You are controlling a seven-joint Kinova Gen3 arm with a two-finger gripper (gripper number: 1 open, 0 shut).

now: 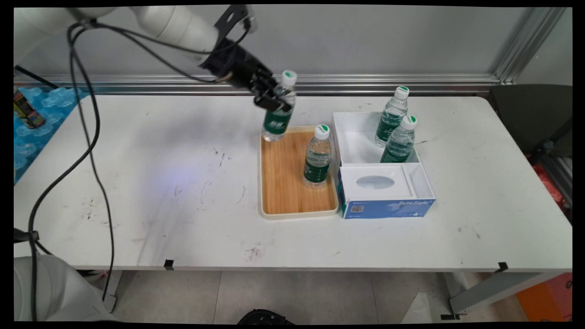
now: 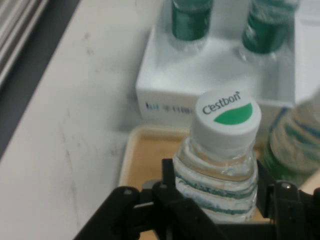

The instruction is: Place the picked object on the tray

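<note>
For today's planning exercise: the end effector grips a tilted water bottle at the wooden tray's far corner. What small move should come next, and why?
Probably straighten the held bottle upright first. The end effector clamps it below the cap, leaning, its base near the wooden tray's far left corner, with the second bottle standing close by.

Gripper clamps water bottle over bamboo tray

The black gripper (image 1: 273, 97) grips a tilted clear water bottle (image 1: 278, 114), green-labelled and white-capped, at the wooden tray's (image 1: 283, 183) far left corner; whether its base touches the tray cannot be told.
</note>
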